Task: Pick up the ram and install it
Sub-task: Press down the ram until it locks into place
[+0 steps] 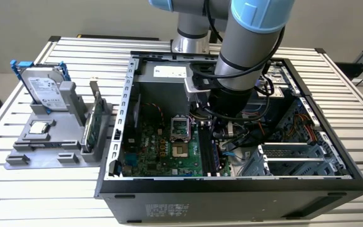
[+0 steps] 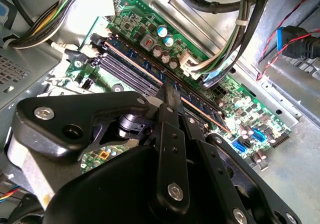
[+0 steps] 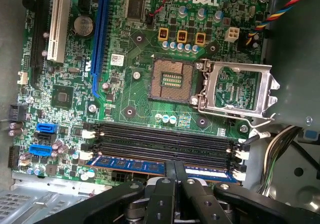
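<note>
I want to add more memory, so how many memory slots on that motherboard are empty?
3, in the first wrist view: black slots side by side, between the processor socket and the ram seated at the gripper.

The arm (image 1: 241,61) reaches down through the open side of the case (image 1: 232,189), filling the middle above the board (image 1: 162,151), with cables (image 1: 238,137) crowding close beside it. In both wrist views the jaws sit closed over the ram (image 3: 150,165), which lies in the slot nearest the board's edge; the three slots (image 3: 165,141) beside it are bare, and the open socket (image 3: 172,79) and its raised frame (image 3: 237,91) lie beyond. Wire bundles (image 2: 225,44) cross just past the ram's far end.
</note>
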### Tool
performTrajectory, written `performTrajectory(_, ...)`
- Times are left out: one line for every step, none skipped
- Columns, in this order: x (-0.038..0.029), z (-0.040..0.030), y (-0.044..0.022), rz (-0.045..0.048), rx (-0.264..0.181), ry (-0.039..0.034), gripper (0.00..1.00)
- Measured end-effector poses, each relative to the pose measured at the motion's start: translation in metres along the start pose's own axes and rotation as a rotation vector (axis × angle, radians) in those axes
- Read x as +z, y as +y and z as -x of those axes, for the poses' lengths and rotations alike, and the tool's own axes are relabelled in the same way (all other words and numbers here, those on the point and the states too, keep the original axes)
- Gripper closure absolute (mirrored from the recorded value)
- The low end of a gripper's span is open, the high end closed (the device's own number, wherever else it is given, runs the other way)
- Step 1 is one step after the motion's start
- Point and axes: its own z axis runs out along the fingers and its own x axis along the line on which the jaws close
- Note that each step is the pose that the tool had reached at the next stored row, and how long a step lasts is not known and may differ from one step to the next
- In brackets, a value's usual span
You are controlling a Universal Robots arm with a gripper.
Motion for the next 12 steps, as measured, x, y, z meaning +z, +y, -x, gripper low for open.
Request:
performTrajectory(0.0000, 0.0000, 0.0000, 0.0000, 0.000, 0.0000, 1.00)
performTrajectory(0.0000, 0.0000, 0.0000, 0.0000, 0.000, 0.0000, 1.00)
performTrajectory(0.0000, 0.0000, 0.0000, 0.0000, 0.000, 0.0000, 1.00)
performTrajectory(0.0000, 0.0000, 0.0000, 0.0000, 0.000, 0.0000, 1.00)
performTrajectory(0.0000, 0.0000, 0.0000, 0.0000, 0.000, 0.0000, 1.00)
performTrajectory(0.0000, 0.0000, 0.0000, 0.0000, 0.000, 0.0000, 1.00)
performTrajectory(0.0000, 0.0000, 0.0000, 0.0000, 0.000, 0.0000, 1.00)
performTrajectory(0.0000, 0.0000, 0.0000, 0.0000, 0.000, 0.0000, 1.00)
performTrajectory(0.0000, 0.0000, 0.0000, 0.0000, 0.000, 0.0000, 1.00)
performTrajectory(0.0000, 0.0000, 0.0000, 0.0000, 0.000, 0.0000, 1.00)
performTrajectory(0.0000, 0.0000, 0.0000, 0.0000, 0.000, 0.0000, 1.00)
performTrajectory(0.0000, 0.0000, 0.0000, 0.0000, 0.000, 0.0000, 1.00)
